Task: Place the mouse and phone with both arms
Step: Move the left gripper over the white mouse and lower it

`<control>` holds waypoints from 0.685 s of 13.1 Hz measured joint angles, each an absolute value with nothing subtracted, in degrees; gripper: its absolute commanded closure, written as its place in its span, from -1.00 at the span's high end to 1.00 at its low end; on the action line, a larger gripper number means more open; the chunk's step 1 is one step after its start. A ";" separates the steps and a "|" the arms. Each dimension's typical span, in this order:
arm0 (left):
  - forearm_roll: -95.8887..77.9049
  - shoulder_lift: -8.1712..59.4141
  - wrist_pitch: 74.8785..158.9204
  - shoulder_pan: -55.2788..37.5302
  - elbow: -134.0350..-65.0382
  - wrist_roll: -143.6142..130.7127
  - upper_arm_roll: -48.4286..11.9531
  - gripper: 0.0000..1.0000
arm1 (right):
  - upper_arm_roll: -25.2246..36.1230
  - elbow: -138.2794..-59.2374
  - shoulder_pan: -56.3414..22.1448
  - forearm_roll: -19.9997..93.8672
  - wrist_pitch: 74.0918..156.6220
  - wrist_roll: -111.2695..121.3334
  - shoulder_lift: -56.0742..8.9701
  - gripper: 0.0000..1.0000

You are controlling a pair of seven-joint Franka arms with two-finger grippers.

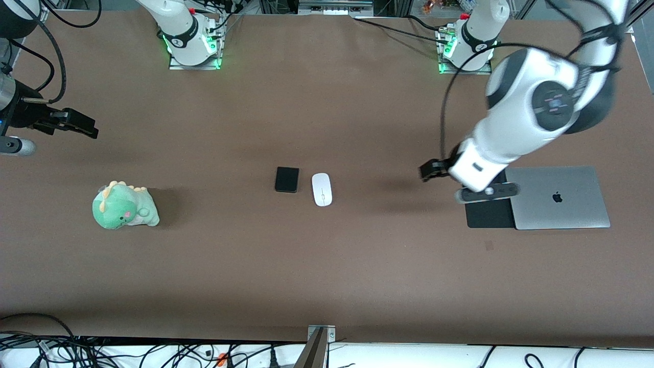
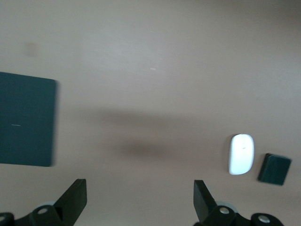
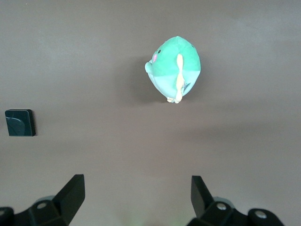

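The black phone point(image 1: 286, 179) and the white mouse point(image 1: 322, 189) lie side by side on the brown table near its middle, the mouse toward the left arm's end. Both show in the left wrist view, mouse point(image 2: 241, 154) and phone point(image 2: 274, 169). The phone also shows in the right wrist view point(image 3: 20, 122). My left gripper point(image 1: 429, 170) is open and empty in the air, between the mouse and the black mat; it also shows in its own wrist view point(image 2: 140, 197). My right gripper point(image 1: 82, 126) is open and empty, up over the right arm's end of the table; it also shows in its own wrist view point(image 3: 138, 195).
A closed silver laptop point(image 1: 559, 197) lies at the left arm's end, with a flat black mat point(image 1: 489, 212) beside it, partly under the left arm. A green plush dinosaur point(image 1: 125, 206) sits at the right arm's end, nearer the front camera than the right gripper.
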State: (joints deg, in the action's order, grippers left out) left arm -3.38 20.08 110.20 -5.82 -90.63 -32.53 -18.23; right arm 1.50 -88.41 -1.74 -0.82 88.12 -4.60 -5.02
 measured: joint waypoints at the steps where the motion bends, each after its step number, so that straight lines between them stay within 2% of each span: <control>1: -3.38 21.74 112.51 -8.29 -90.64 -35.73 -18.27 1.00 | 1.50 -88.41 -1.75 -0.82 88.12 -4.60 -5.02 1.00; 6: -0.71 30.69 123.17 -20.31 -90.59 -51.79 -18.11 1.00 | 1.49 -88.40 -1.75 -0.82 88.12 -4.60 -5.03 1.00; 9: 4.56 36.61 126.76 -25.90 -89.89 -59.95 -17.99 1.00 | 1.51 -88.40 -1.74 -0.82 88.12 -4.60 -5.03 1.00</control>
State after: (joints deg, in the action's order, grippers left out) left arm 4.56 36.61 126.76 -25.90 -89.89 -59.95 -17.99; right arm 1.51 -88.40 -1.74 -0.82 88.12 -4.60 -5.03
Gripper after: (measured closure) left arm 0.000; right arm 0.000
